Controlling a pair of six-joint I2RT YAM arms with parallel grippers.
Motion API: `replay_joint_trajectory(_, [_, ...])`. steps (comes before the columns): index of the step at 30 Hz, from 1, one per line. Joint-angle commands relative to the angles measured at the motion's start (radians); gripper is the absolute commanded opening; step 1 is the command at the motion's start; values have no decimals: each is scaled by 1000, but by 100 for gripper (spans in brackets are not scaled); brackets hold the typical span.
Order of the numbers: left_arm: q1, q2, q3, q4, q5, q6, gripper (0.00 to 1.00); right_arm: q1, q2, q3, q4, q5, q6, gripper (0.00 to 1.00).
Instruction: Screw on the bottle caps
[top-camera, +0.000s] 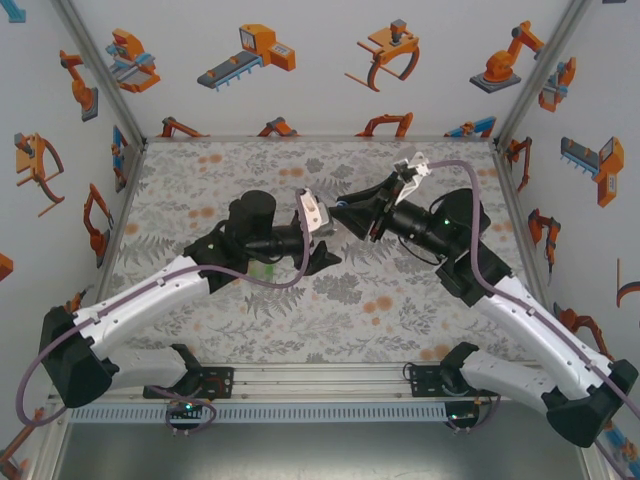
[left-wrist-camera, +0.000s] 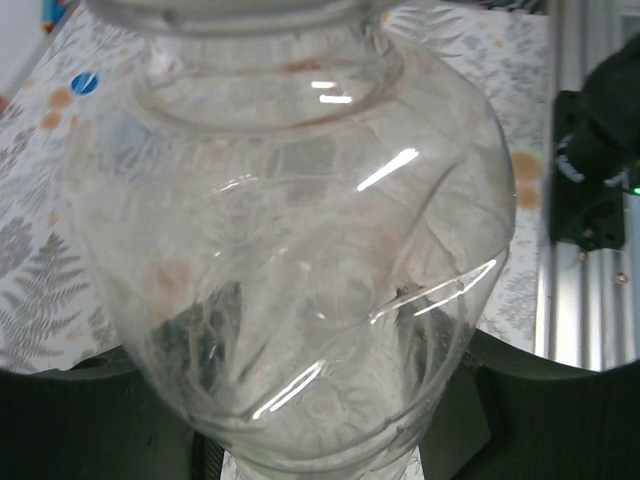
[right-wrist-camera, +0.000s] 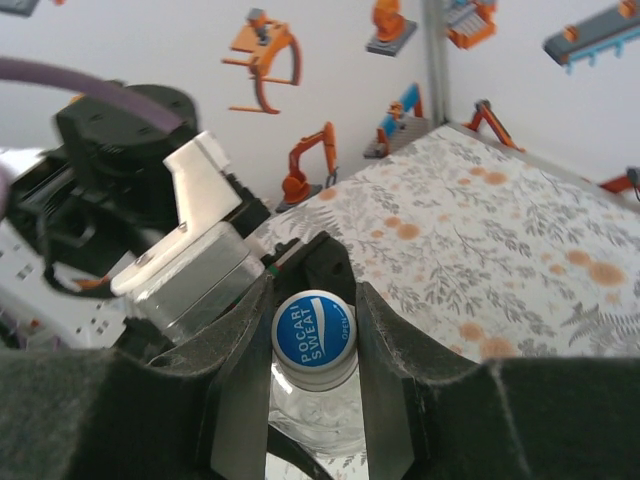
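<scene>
Left hand (left-wrist-camera: 310, 420) clamped on clear bottle (left-wrist-camera: 300, 280), right hand (right-wrist-camera: 313, 292) closed on its blue-printed bottle cap (right-wrist-camera: 314, 338), above grey floral-cloth counter (top-camera: 200, 180), robot-print walls (top-camera: 300, 60) around.

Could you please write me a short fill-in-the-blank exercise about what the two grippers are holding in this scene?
1. The cap carries the white words Pocari ____.
2. The right gripper is shut on this cap, while the left gripper holds a clear ____.
3. The wall drawings of machines are mainly ____.
Missing words: Sweat; bottle; orange.
</scene>
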Motion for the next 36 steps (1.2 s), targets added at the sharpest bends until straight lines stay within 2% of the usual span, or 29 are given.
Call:
replay_joint_trajectory(1, [-16,-12,11,78,-104,-15,15,-4,22,-47,-20,158,89,0])
replay_joint_trajectory(4, [-15,-12,1,85,-108,-17,40,-4,23,-63,24,149,102,0])
replay_joint_trajectory(12, [26,-22,-5,68,-103,-61,78,-4,39,-59,37,150,49,0])
replay_joint_trajectory(20, [110,-62,-10,-5,-80,-93,85,-9,86,-28,12,176,-67,0])
replay_joint_trajectory(29, [176,-97,-12,-110,-86,-117,100,-56,203,37,20,191,-206,0])
replay_joint_trajectory(36, [265,-114,0,-206,-160,-161,97,-109,351,51,141,233,-360,0])
